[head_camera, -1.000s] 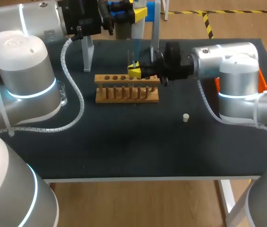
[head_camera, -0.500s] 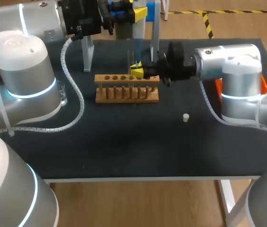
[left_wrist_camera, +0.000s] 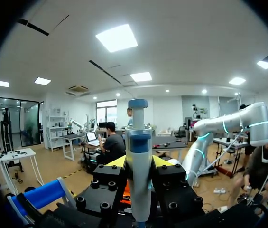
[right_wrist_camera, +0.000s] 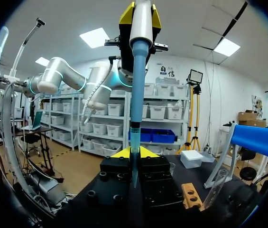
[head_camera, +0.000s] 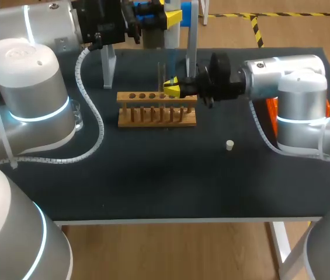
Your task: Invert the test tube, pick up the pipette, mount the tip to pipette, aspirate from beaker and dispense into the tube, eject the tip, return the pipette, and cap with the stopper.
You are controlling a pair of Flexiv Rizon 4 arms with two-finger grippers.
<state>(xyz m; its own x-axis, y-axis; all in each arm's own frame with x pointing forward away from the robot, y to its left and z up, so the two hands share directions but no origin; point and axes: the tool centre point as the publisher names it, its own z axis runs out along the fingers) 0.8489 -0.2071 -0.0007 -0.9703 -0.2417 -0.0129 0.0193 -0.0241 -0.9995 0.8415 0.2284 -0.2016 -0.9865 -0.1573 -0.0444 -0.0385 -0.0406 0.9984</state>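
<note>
Stopper: a small white stopper (head_camera: pixel 229 144) lies alone on the black table (head_camera: pixel 153 181), nearest to us and well apart from both grippers.
Rack: the wooden test-tube rack (head_camera: pixel 157 115), with a row of holes along its top rail, stands past the stopper at mid-table.
Beaker: a clear glass beaker (head_camera: pixel 77 115) sits off the rack's left end, half hidden behind our left arm (head_camera: pixel 30 87).
Right gripper: the right gripper (head_camera: pixel 172 89) comes in from the right and hangs over the rack's right part. In its wrist view the two yellow tips stand a narrow gap apart, pinching the blue pipette tip.
Test tube: the clear glass test tube (head_camera: pixel 160 74) stands upright at the rack's top rail, just beside the right gripper on its far side. It is apart from the fingers, not between them.
Pipette tip: the long blue pipette tip (right_wrist_camera: pixel 136 95) hangs straight down, and its thin end lines up with the gap between the right gripper's fingers. They pinch it.
Pipette: the white pipette with a blue plunger cap (left_wrist_camera: pixel 138 137) is held upright above the right gripper, tip downward.
Left gripper: farthest back, the left gripper (left_wrist_camera: pixel 139 164) is clamped on the pipette's body, with one yellow tip on each side of it.
</note>
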